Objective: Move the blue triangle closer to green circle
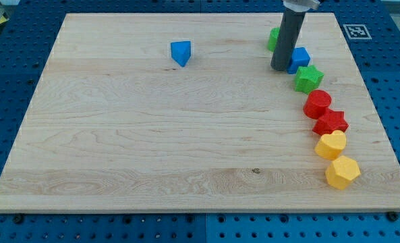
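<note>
The blue triangle [181, 52] lies alone on the wooden board toward the view's top, left of centre. The green circle [274, 39] sits near the view's top right, mostly hidden behind my dark rod. My tip [280, 69] rests on the board just below the green circle and touches the left side of a blue block [300, 59]. The tip is far to the right of the blue triangle.
A curved row of blocks runs down the right side: a green star [308, 79], a red circle [317, 104], a red star [330, 122], a yellow block [331, 144] and a yellow hexagon [342, 171]. The board's right edge [382, 135] is close by.
</note>
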